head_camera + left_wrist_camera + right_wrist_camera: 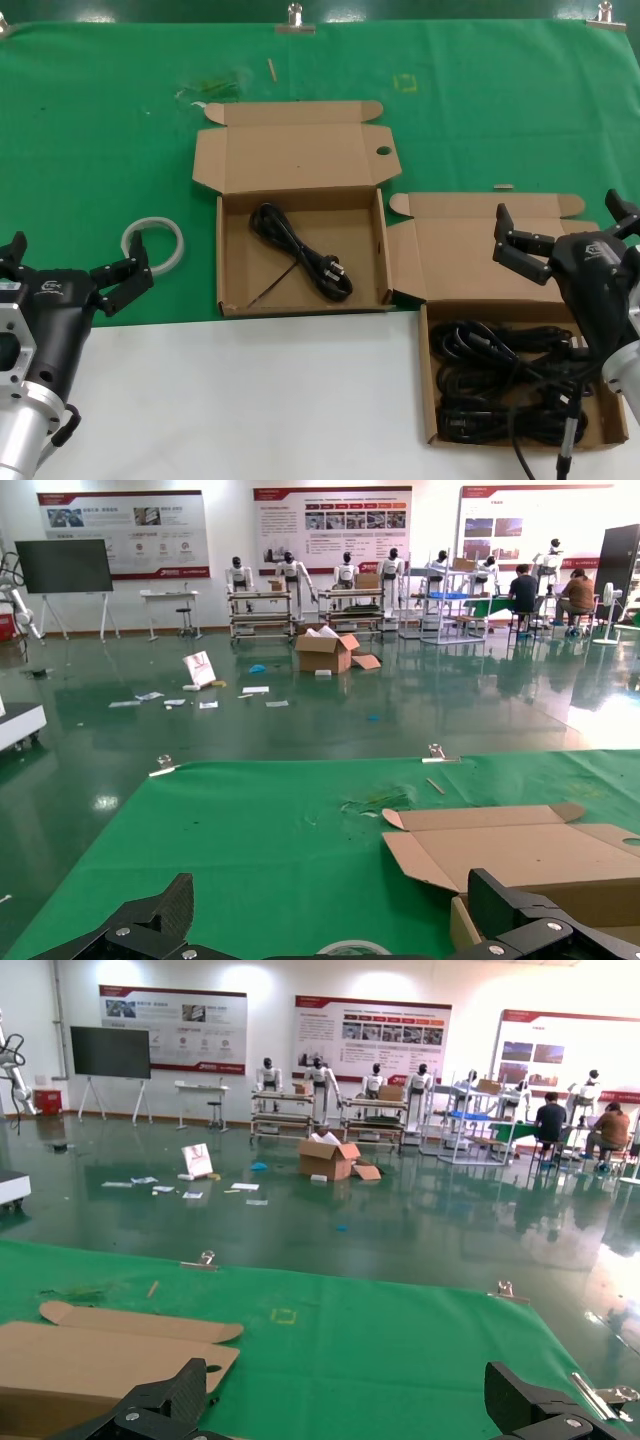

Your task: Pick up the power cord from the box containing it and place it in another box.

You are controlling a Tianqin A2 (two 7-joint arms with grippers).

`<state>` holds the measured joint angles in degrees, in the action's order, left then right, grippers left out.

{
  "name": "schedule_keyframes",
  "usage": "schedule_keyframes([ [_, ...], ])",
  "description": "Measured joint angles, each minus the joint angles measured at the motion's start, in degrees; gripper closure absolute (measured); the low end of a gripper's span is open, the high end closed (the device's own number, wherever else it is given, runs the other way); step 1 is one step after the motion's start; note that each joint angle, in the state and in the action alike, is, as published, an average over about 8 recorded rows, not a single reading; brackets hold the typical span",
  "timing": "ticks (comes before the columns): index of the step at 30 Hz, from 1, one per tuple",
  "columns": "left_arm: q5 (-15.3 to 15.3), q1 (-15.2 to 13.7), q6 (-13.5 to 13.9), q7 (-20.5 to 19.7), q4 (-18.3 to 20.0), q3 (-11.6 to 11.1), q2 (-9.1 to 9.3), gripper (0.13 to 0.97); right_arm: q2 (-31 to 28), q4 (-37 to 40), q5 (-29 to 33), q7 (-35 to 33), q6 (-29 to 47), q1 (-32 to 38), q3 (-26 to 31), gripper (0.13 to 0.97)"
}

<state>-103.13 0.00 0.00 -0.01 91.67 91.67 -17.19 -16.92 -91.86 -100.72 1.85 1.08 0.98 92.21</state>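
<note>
The power cord (300, 250), one thin black bundle with a plug, lies inside the middle cardboard box (300, 155), whose lid has a small round hole. The right-hand box (470, 255) has a plain lid and holds a big tangle of black cords (510, 385). My left gripper (70, 262) is open and empty at the lower left, left of the middle box. My right gripper (558, 208) is open and empty above the right-hand box. The holed lid also shows in the left wrist view (500, 850) and the right wrist view (100, 1360), beyond the open grippers (335, 910) (350, 1390).
A white tape ring (154, 243) lies on the green cloth (100, 130) just ahead of my left gripper; it shows in the left wrist view (352, 947). A white table surface (250, 400) runs along the front. Metal clips (295, 18) hold the cloth's far edge.
</note>
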Motion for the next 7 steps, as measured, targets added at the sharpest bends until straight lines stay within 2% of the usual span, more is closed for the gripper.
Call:
schedule_keyframes([
  [7, 0.00, 0.00, 0.00, 0.00, 0.00, 0.00, 0.00, 0.132, -0.01, 0.01, -0.12, -0.09, -0.05, -0.05, -0.03, 0.129],
])
